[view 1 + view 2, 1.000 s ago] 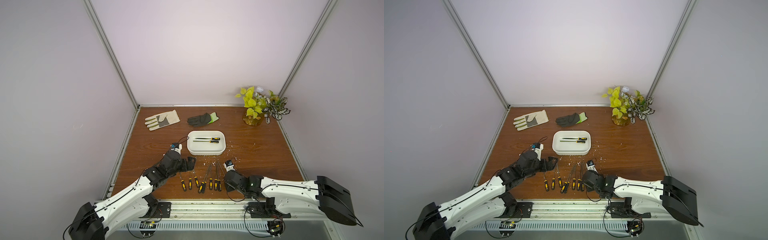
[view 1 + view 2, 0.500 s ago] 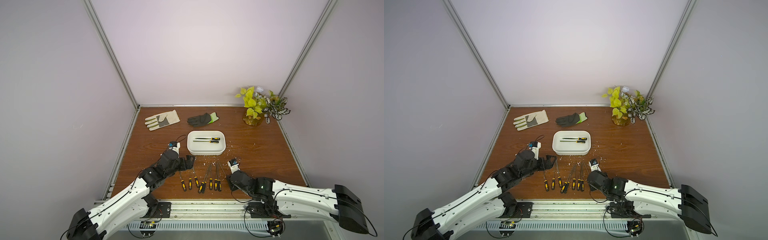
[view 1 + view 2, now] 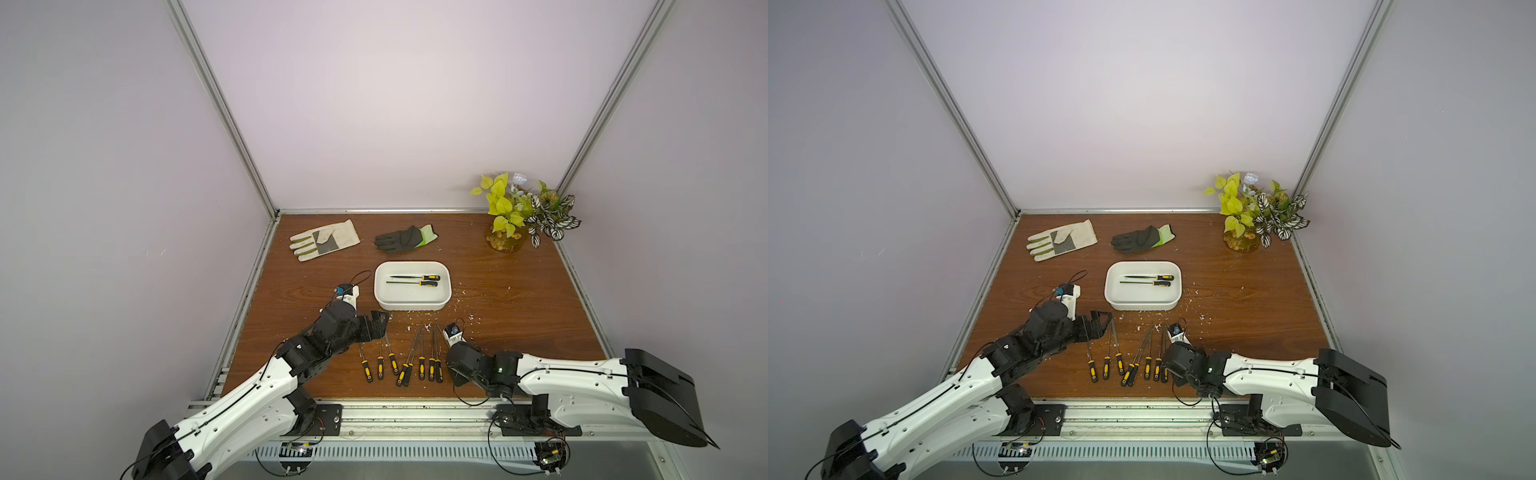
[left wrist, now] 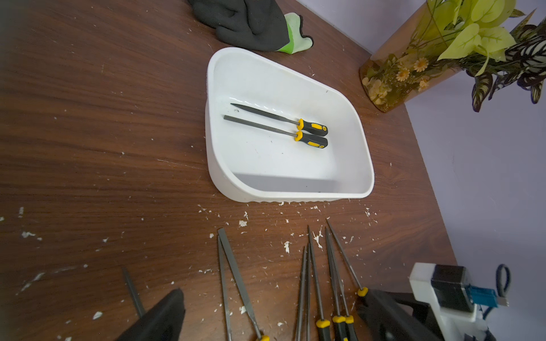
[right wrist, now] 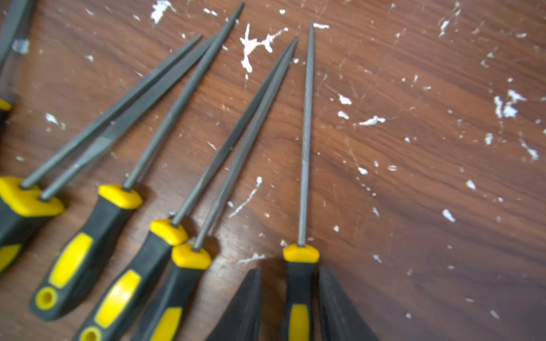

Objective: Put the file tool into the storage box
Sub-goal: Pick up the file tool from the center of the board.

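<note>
Rails (image 3: pixel 415 411) of grey metal run along the near edge, and both arm bases are fixed on them. Just behind starts the table (image 3: pixel 519 316) — dark brown wood grain, with many white flecks (image 5: pixel 254 44) scattered over its near half. A row of files (image 3: pixel 399 365) lies there, black-and-yellow handles toward the rails, grey blades pointing away.

The right gripper (image 5: pixel 289 274) is low over the file (image 5: pixel 305 133) at the right end of this row. Its fingers (image 5: pixel 245 307) stand on both sides of the handle, narrowly apart, with a gap on one side, so the handle is not clamped. The file lies flat on the wood.

The left gripper (image 3: pixel 376 330) hovers by the blade tips at the left end. Both fingers show in the left wrist view, standing wide apart.

A little beyond the blade tips sits the storage box (image 3: pixel 412 306), with two files (image 3: pixel 415 280) side by side inside. Behind it lie a pale work glove (image 3: pixel 324 240) and a black glove (image 3: pixel 405 240) with a green cuff. A plant (image 3: pixel 509 208) in an amber vase stands in the far right corner. Pale lilac walls (image 3: pixel 395 104) close the room on three sides — aluminium posts (image 3: pixel 220 108) mark the corners.
</note>
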`<state>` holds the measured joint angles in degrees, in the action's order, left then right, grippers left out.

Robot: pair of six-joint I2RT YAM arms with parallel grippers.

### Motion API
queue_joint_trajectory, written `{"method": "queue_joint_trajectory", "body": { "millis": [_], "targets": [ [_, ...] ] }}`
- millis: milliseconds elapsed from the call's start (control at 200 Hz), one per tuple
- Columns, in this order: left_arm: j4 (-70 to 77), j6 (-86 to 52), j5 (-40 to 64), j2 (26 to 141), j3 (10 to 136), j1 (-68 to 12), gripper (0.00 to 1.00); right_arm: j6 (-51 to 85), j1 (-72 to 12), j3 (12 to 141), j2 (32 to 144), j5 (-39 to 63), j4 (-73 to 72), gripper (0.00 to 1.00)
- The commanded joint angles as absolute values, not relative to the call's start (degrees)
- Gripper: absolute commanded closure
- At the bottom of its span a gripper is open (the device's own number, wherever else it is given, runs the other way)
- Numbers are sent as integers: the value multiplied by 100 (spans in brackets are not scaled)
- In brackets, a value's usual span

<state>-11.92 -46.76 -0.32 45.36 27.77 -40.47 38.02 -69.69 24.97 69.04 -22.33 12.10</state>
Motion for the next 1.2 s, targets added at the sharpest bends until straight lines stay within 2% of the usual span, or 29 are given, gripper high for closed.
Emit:
{"method": "queue_joint_trajectory", "body": {
  "millis": [0, 120, 260, 475, 616, 796, 926, 1031, 1196],
  "targets": [
    [-1197, -4695, -97, 4499, 2711, -4113, 2, 3770, -7030, 2507, 7048, -2218, 1275, 69],
    [-1130, -4676, -79, 4577, 2755, -4113, 2, 3817, -7070, 2462, 7002, -2272, 1263, 81],
    [-1012, -4628, -53, 4705, 2883, -4109, 2, 3918, -7093, 2487, 6715, -2396, 1428, 89],
    [-1131, -4255, -88, 4893, 3612, -4113, 1, 3966, -7093, 2432, 5637, -2676, 1761, 96],
    [-1044, -3843, -47, 4897, 4071, -4113, 0, 3669, -7093, 2746, 4902, -2685, 1948, 97],
    [-1344, -3103, 254, 5150, 5060, -3727, 0, 2847, -7074, 3498, 4908, -2955, 1896, 100],
    [-1668, -2815, 1211, 5733, 5700, -2878, 0, 1726, -6941, 4064, 5444, -2614, 1606, 100],
    [-1714, -2509, 1432, 6157, 5935, -2642, 0, 902, -6617, 4359, 5818, -2360, 1336, 100],
    [-1248, -2167, 1395, 6376, 5630, -2545, 0, -400, -5416, 4562, 6174, -340, 691, 100]
  ]
}}
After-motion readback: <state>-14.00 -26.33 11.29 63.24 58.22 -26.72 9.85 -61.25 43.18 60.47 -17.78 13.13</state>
